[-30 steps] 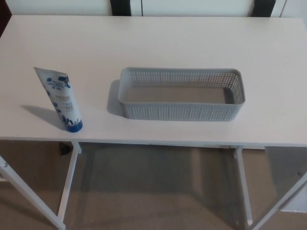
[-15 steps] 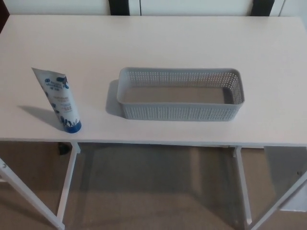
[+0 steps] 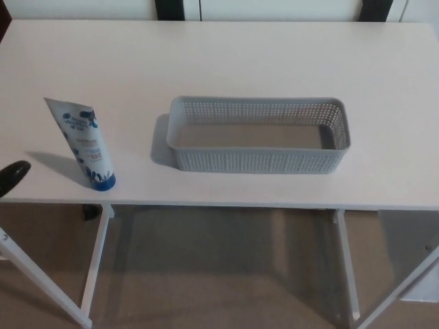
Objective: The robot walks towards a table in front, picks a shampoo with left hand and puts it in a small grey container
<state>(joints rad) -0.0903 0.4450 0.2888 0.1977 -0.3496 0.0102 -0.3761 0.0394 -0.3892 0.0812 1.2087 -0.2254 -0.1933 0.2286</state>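
A white shampoo tube (image 3: 85, 142) with blue print stands on its blue cap near the front left of the white table (image 3: 226, 62), leaning a little to the left. A long grey perforated container (image 3: 258, 133) lies empty at the table's middle, to the right of the tube. A black fingertip of my left hand (image 3: 12, 175) pokes in at the left edge, left of the tube and apart from it. Too little of the hand shows to read its state. My right hand is out of the picture.
The table's front edge runs just below the tube and container. White table legs (image 3: 95, 264) and a brown carpet floor show beneath. Dark vertical strips show behind the far edge.
A black tip of my left hand has come into view at the left edge. The tube and the container have stayed put; the view has shifted only slightly.
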